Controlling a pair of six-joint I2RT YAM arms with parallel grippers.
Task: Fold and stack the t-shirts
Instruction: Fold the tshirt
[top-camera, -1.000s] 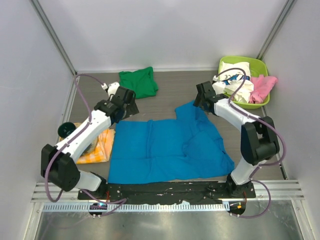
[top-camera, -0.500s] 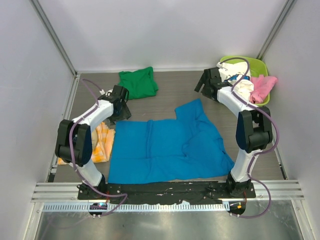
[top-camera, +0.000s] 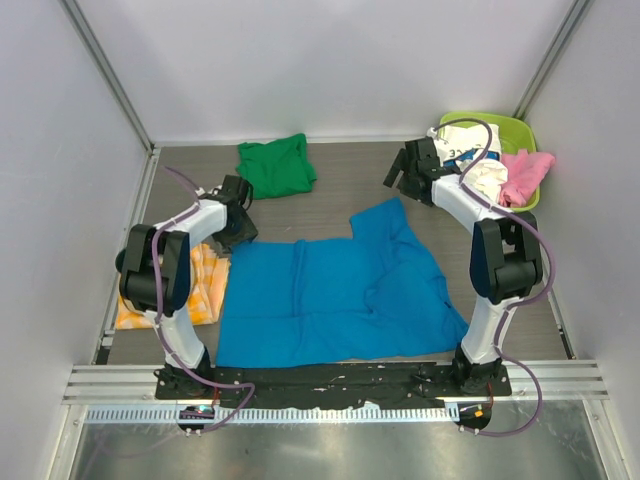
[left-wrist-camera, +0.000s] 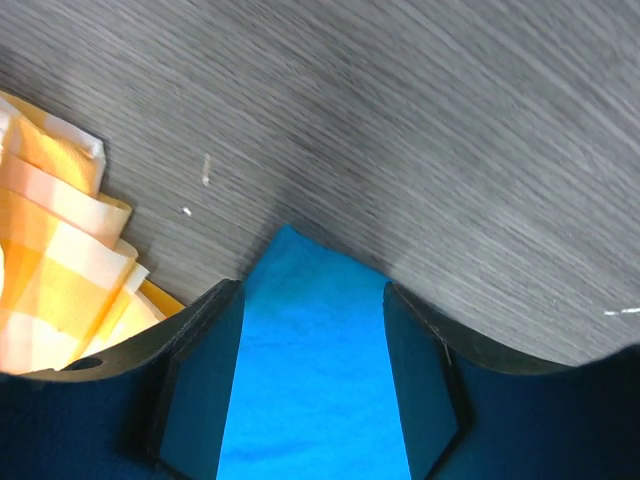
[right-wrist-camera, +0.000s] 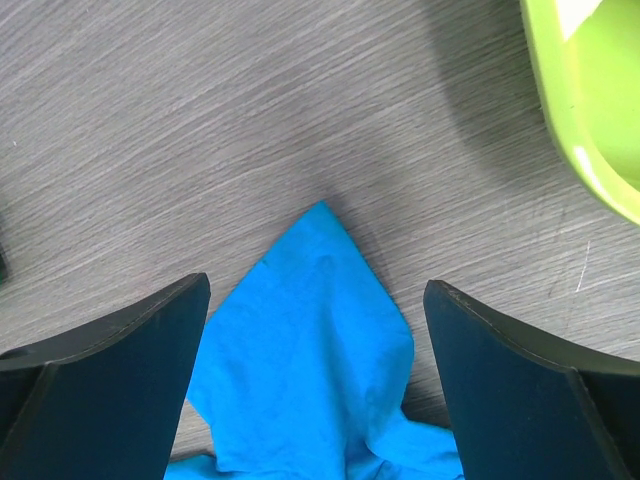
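A bright blue t-shirt (top-camera: 330, 290) lies spread flat in the middle of the table. My left gripper (top-camera: 238, 232) is open and low over its far-left corner. In the left wrist view the gripper (left-wrist-camera: 308, 295) has its jaws on either side of that blue corner (left-wrist-camera: 315, 380). My right gripper (top-camera: 397, 185) is open just behind the shirt's far pointed corner (top-camera: 398, 205). In the right wrist view the right gripper (right-wrist-camera: 315, 290) stands wide open above that corner (right-wrist-camera: 310, 330), not touching it. A green t-shirt (top-camera: 276, 165) lies folded at the back. White printed (top-camera: 470, 160) and pink (top-camera: 525, 175) shirts sit in the basin.
A lime-green basin (top-camera: 520, 130) stands at the back right, close to my right arm; its rim shows in the right wrist view (right-wrist-camera: 580, 120). An orange-yellow checked cloth (top-camera: 205, 285) lies left of the blue shirt and beside my left fingers (left-wrist-camera: 50, 270). White walls enclose the table.
My left arm has folded back and brought its gripper down onto the blue shirt's far-left corner. My right gripper has drawn back off the shirt toward the basin.
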